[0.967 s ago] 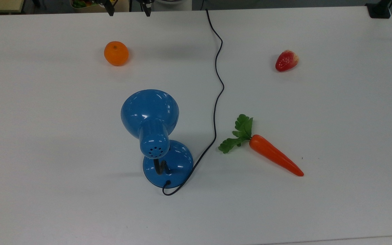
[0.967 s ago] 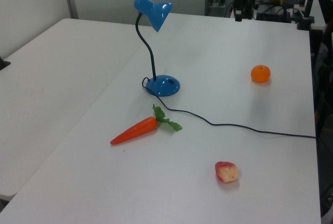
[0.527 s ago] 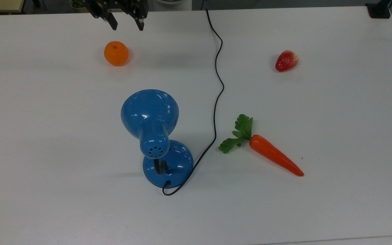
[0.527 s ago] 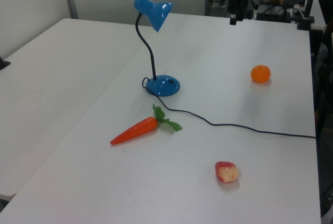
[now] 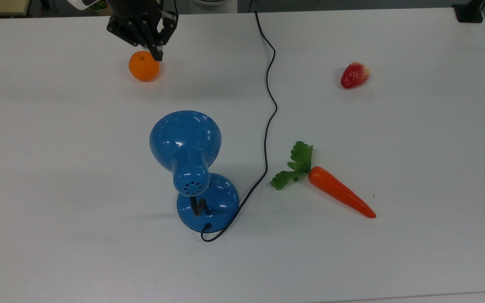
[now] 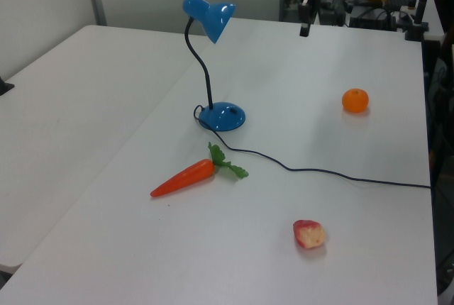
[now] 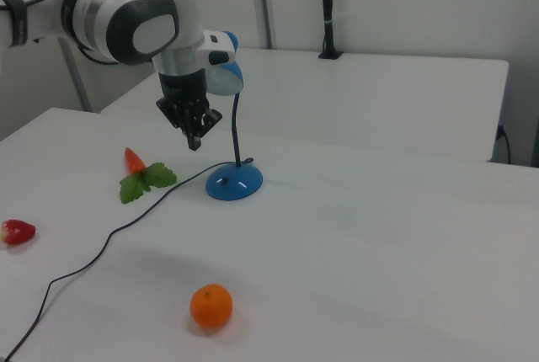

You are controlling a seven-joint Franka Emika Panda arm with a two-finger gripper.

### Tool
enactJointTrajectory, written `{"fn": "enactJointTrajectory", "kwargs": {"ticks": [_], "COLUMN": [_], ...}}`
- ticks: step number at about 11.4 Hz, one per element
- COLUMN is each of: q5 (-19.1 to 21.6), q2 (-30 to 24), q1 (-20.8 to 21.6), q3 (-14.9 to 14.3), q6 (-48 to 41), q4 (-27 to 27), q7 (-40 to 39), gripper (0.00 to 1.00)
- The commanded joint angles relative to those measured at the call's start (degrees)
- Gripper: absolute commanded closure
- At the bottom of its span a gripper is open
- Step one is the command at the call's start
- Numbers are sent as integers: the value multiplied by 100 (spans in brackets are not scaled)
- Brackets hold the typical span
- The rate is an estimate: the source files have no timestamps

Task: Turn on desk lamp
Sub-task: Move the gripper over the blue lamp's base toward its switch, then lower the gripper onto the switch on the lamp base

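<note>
The desk lamp stands mid-table: its glossy blue shade with vent holes leans over the round blue base on a black bendy neck. Its thin black cord runs to the far edge of the table. My gripper hangs in the air near the top view's upper left, its fingers pressed together with nothing between them. In the left view the gripper is to the right of the shade and well apart from it. In the right view the gripper hangs left of the neck, above the base.
An orange lies just under the gripper in the top view. A strawberry sits at the upper right, and a carrot with green leaves lies right of the lamp base. The cord crosses the white table between lamp and carrot.
The gripper has come in from the top view's upper edge toward the lamp and orange. Its fingers, apart half a second ago, are now together. The lamp has not moved.
</note>
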Motion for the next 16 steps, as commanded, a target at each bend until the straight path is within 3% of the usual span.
{"fn": "enactJointTrajectory", "kwargs": {"ticks": [1,9,16], "q5": [31,48,31], "q2": [498,1711,2248], "q1": [238,844,898], "q3": [0,0,0], "q6": [826,3577,4237], "q4": [66,-207,-57], "q7": [-136,293,303], "gripper": [100,100,100]}}
